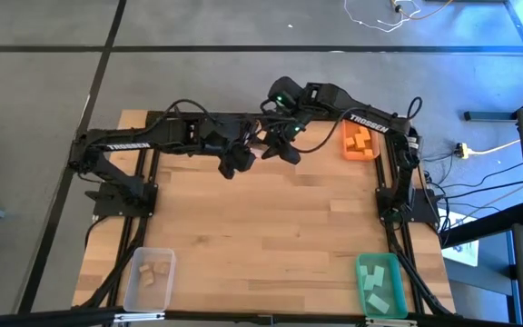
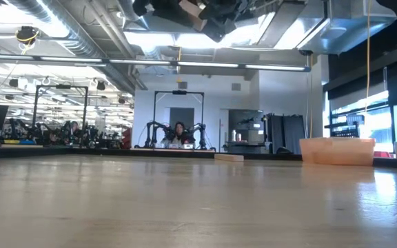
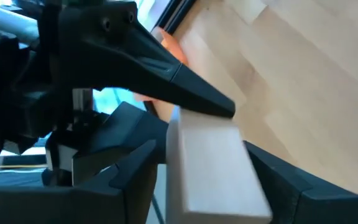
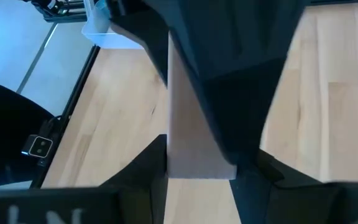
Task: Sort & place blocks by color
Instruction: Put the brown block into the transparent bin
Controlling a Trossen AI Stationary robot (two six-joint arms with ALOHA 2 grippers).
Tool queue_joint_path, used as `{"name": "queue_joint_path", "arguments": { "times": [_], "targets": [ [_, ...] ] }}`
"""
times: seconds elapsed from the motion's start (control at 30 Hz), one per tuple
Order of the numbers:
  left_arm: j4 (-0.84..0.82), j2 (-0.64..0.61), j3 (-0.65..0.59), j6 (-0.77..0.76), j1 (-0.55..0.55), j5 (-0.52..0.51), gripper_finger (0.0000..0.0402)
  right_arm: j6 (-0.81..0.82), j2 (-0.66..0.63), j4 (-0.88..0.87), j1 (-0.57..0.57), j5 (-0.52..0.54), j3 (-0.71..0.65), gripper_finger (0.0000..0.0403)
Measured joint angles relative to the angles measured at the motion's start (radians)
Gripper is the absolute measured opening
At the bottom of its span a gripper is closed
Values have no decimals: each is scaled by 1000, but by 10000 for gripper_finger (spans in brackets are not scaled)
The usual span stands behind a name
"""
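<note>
Wooden table (image 1: 261, 227). Clear bin (image 1: 149, 278), near left. Green bin (image 1: 380, 284), near right. Orange bin (image 1: 359, 141), far right. Cables (image 1: 488, 182) on floor, right.

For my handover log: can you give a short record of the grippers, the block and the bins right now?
right gripper: raised in mid-air, shut on pale block
left gripper: meeting it at the same block
orange bin: orange blocks inside
clear bin: pale blocks inside
green bin: green blocks inside
</note>
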Motion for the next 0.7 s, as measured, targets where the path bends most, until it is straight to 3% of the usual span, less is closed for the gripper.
{"name": "queue_joint_path", "arguments": {
  "times": [0.7],
  "targets": [
    [-3,12,0,-65,-20,-17,205,1,1,-7,1,-5,0,128]
  ]
}}
